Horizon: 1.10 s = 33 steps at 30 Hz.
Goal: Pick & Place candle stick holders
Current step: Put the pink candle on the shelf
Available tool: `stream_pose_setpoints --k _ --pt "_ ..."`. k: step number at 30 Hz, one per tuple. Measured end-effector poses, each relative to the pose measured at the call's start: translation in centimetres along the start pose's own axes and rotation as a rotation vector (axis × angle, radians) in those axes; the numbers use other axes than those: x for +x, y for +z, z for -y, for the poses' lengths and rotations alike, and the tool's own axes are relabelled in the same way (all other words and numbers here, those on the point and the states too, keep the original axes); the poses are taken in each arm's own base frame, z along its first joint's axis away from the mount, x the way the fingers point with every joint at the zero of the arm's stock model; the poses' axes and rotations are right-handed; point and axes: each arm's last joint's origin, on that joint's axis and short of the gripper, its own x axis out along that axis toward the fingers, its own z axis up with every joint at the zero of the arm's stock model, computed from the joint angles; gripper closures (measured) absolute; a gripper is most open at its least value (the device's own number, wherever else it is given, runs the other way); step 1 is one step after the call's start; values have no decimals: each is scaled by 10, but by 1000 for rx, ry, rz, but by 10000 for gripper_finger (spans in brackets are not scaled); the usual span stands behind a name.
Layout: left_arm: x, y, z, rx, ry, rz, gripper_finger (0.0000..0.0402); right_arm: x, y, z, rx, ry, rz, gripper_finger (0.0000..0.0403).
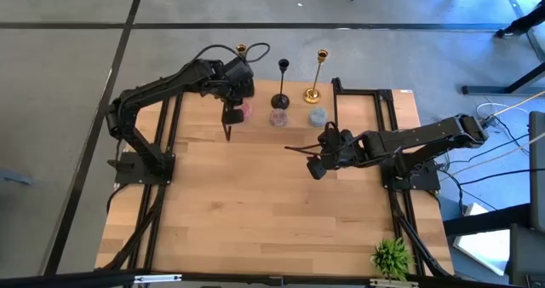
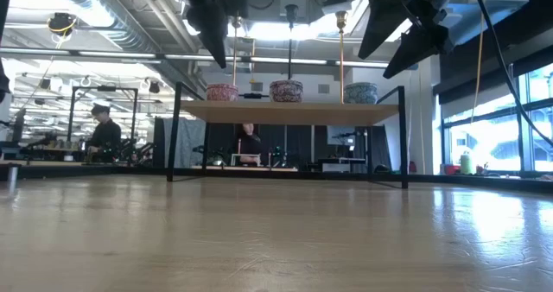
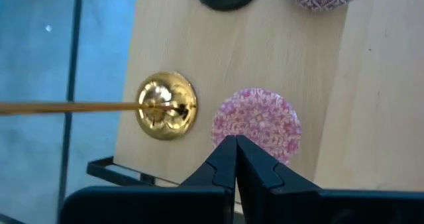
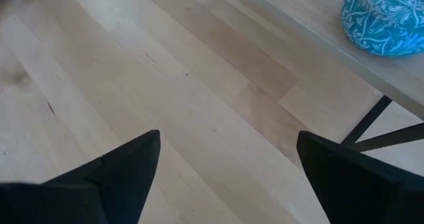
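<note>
The holders stand on a raised wooden shelf (image 2: 289, 111) at the table's far edge. In front are a pink holder (image 3: 257, 123), a purple one (image 1: 278, 118) and a light blue one (image 4: 384, 18). Behind them stand a gold stick (image 3: 165, 106), a black stick (image 1: 282, 83) and a second gold stick (image 1: 317, 75) on round bases. My left gripper (image 3: 235, 148) is shut. It points down just above the pink holder and is clear of it in the low view (image 2: 220, 60). My right gripper (image 1: 305, 160) is open and empty over the table, in front of the shelf near the light blue holder.
The shelf stands on black legs (image 2: 403, 141) over the tabletop. A small green plant (image 1: 392, 256) sits at the table's near right corner. Black arm frames (image 1: 157, 194) run along both sides. People (image 2: 104, 135) show in the room behind.
</note>
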Motion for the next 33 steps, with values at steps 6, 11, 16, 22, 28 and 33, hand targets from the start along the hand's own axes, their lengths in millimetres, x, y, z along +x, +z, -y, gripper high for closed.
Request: stream_pose_setpoints --k 6,11,16,22,28,33 --pt "19 0 20 54 44 -35 400 0 0 1 -3 -11 5 45" --pt "27 -1 28 43 81 -39 400 0 -1 1 -4 -16 1 45" --pt "25 -3 25 21 109 -30 400 0 -1 1 -3 -16 0 45" --pt "26 -5 20 6 101 -34 400 0 -1 1 -5 -11 -6 45" --pt "27 -5 19 18 91 -31 400 0 -1 1 -6 -11 -6 45" --pt "30 -5 20 22 79 -41 400 0 -1 1 -6 -11 -6 45"
